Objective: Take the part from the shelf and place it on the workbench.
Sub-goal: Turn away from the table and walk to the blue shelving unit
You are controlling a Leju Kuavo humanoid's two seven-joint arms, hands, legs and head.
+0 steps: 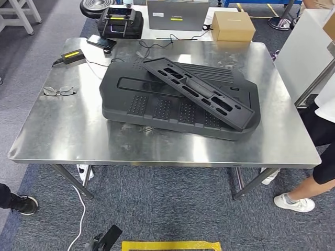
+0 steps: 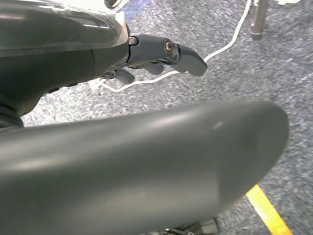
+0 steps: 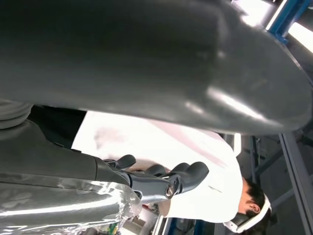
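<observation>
Parts (image 1: 179, 99) lie stacked at worktop (image 1: 59, 130) centre; left hand (image 2: 162, 51) and right hand (image 3: 162, 178) released, empty; next: shelf fetch.

Parts (image 1: 179, 99) crowd workbench (image 1: 59, 130) centre; edges free.

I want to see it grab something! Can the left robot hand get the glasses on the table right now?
Probably not yet. The left robot hand hangs low over the carpet, holding nothing, while the glasses lie up on the metal table. Nothing blocks them; the arm would need to lift first.
</observation>
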